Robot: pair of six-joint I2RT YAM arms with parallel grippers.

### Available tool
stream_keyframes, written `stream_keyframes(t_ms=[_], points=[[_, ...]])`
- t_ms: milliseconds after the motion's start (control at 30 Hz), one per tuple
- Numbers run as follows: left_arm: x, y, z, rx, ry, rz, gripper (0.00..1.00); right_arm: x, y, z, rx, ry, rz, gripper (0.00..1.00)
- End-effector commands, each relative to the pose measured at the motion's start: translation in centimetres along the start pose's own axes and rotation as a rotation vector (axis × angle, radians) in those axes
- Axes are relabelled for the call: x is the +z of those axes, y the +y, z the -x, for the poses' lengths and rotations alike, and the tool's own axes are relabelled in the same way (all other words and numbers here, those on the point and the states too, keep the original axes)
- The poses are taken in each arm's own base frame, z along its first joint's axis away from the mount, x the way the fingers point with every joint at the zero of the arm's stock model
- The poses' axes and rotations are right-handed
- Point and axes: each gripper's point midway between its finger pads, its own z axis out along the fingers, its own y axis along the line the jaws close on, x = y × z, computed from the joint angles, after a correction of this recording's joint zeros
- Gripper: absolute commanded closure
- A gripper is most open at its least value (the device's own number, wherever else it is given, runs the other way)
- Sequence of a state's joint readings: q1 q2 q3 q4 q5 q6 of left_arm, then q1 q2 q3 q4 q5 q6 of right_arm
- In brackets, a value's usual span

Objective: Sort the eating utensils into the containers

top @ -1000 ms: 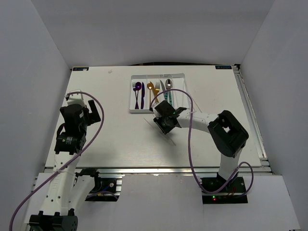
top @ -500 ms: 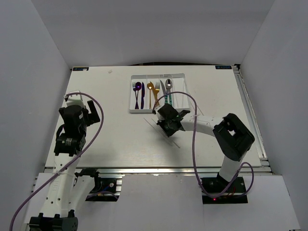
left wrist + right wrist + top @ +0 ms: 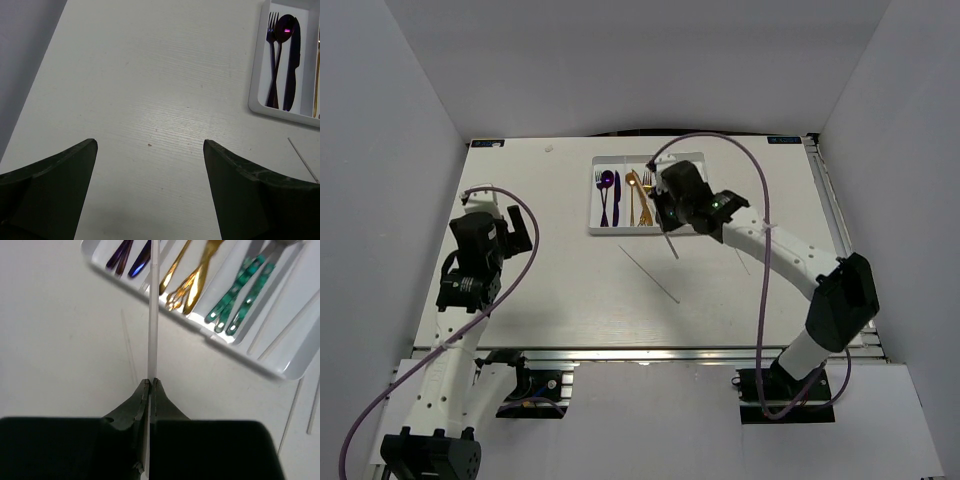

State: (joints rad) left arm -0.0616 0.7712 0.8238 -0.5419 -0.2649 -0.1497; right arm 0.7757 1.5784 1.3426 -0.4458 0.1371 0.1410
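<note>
Well to the left of the shallow white rectangular plastic tray (image 3: 592, 200), the left end effector (image 3: 150, 150) was held above the pale surface (image 3: 550, 290), its fingers spread wide with nothing between them.

Inside the tray, the leftmost compartment was occupied by an iridescent purple fork, spoon and knife (image 3: 282, 55). The next held gold utensils (image 3: 192, 287), the third silver pieces on teal patterned handles (image 3: 240, 300), and the rightmost thin white chopsticks (image 3: 282, 332).

In front of the tray's near rim, a loose chopstick (image 3: 650, 272) was left lying on the surface. Over that rim, about level with the second compartment, the right end effector (image 3: 150, 385) was clamped tight on one thin white chopstick (image 3: 153, 310), gripped near its middle and pointed across the tray. Just off the tray's near right corner, two more chopsticks (image 3: 295, 410) were seen on the surface.

The step in hand was judged to be the delivery of the gripped chopstick. The next move would call for it to be carried right to the rightmost compartment, turned in line with its length, lowered and released.

No brand or writing could be read. A small dark tag (image 3: 485, 143) at the surface's far corner, left of the tray, was too small to make out.
</note>
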Motion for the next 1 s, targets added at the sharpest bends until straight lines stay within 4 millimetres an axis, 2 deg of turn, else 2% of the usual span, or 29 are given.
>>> stream_keyframes(t_ms=[0,33,67,133,167,233,267,300,433,533,633,733,867,967], points=[[0.4,-0.8,1.1,-0.005,-0.030,-0.037,0.02,2.4,-5.4,3.2,0.151,-0.055,-0.145,1.00],[0.7,-0.9,1.5,0.000,-0.035,-0.037,0.02,3.0,-6.7,3.9,0.177,-0.063,-0.168,1.00],[0.8,-0.9,1.7,0.001,-0.036,-0.037,0.02,4.4,-9.4,4.9,0.221,-0.065,-0.204,1.00],[1.0,-0.9,1.9,-0.002,-0.035,-0.031,0.02,5.7,-11.7,6.0,0.256,-0.076,-0.233,1.00],[1.1,-0.9,2.0,-0.004,-0.037,-0.030,0.02,6.9,-13.7,7.2,0.265,-0.092,-0.259,1.00],[1.2,-1.0,2.1,-0.005,-0.037,-0.030,0.02,8.1,-15.3,8.1,0.262,-0.106,-0.282,1.00],[1.3,-0.9,2.0,-0.006,-0.033,-0.026,0.02,9.7,-16.3,7.6,0.259,-0.088,-0.294,1.00],[1.3,-0.9,1.9,-0.013,-0.030,-0.025,0.02,9.9,-16.7,8.8,0.260,-0.112,-0.296,1.00],[1.5,-0.6,1.7,-0.020,-0.025,-0.002,0.02,12.1,-18.3,8.4,0.260,-0.111,-0.318,1.00],[1.5,-0.5,1.5,-0.027,-0.021,0.003,0.02,13.8,-19.4,7.0,0.264,-0.084,-0.327,1.00],[1.6,-0.5,1.2,-0.031,-0.011,0.008,0.02,14.6,-19.6,5.8,0.283,-0.052,-0.315,1.00],[1.8,-0.5,1.2,-0.033,-0.004,0.010,0.02,15.6,-19.5,3.6,0.318,0.008,-0.304,1.00],[1.9,-0.4,1.3,-0.025,-0.001,0.017,0.02,15.8,-19.4,1.5,0.348,0.057,-0.302,1.00],[2.0,-0.5,1.3,-0.028,0.001,0.014,0.02,15.5,-19.5,1.0,0.358,0.065,-0.305,1.00]])
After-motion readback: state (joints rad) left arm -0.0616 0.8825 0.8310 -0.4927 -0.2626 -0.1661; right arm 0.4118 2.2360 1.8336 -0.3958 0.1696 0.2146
